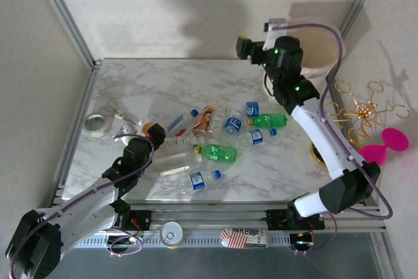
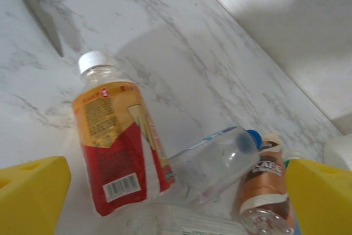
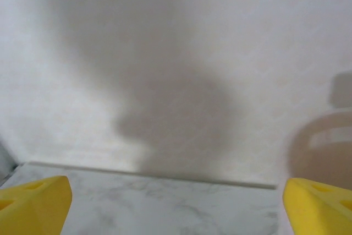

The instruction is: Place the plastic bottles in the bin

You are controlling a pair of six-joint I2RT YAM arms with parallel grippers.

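While the right gripper gapes near the bin, bottles litter the table

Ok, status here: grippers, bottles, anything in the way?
Left gripper open above red-orange-labelled bottle. Right gripper open, empty, near bin. Bottles scattered on table. Scissors, tape roll off left.

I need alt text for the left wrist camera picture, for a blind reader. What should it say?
A plastic bottle with a white cap and an orange-and-red label lies on a white marble table, ahead of the open yellow fingers of the left gripper. Beside it lie a clear blue-capped bottle and a brown-labelled bottle.
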